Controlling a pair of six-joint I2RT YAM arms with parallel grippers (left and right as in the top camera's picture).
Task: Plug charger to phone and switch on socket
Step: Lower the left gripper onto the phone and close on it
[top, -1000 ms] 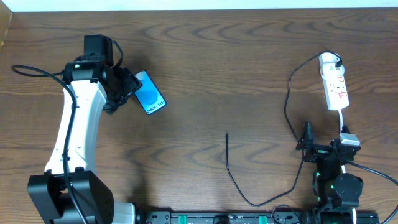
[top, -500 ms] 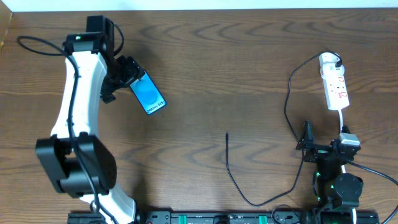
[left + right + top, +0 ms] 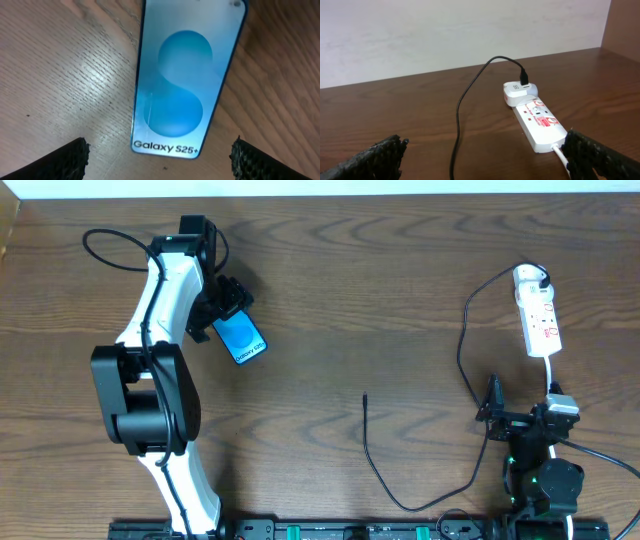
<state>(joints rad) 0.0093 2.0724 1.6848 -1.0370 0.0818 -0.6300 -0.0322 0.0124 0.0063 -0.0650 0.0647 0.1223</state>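
Note:
The phone (image 3: pixel 242 338) lies flat at the left of the table, blue screen up, with "Galaxy S25+" text at its near end (image 3: pixel 186 85). My left gripper (image 3: pixel 226 303) hovers over the phone's far end, open and empty; the text end sticks out on the near side. The charger cable (image 3: pixel 462 350) runs from a white plug on the socket (image 3: pixel 538 315) down in a loop to its free tip (image 3: pixel 365 395) at mid table. My right gripper (image 3: pixel 515 418) is open and empty near the front edge, facing the socket (image 3: pixel 537 123).
A white lead (image 3: pixel 551 375) runs from the socket toward my right arm base. A pale wall (image 3: pixel 445 35) stands behind the table's far edge. A wooden side panel (image 3: pixel 625 25) is at the far right.
My left arm has swung to the right and toward the far edge, bringing its gripper over the phone's far end. The phone, cable, socket and right arm have not moved.

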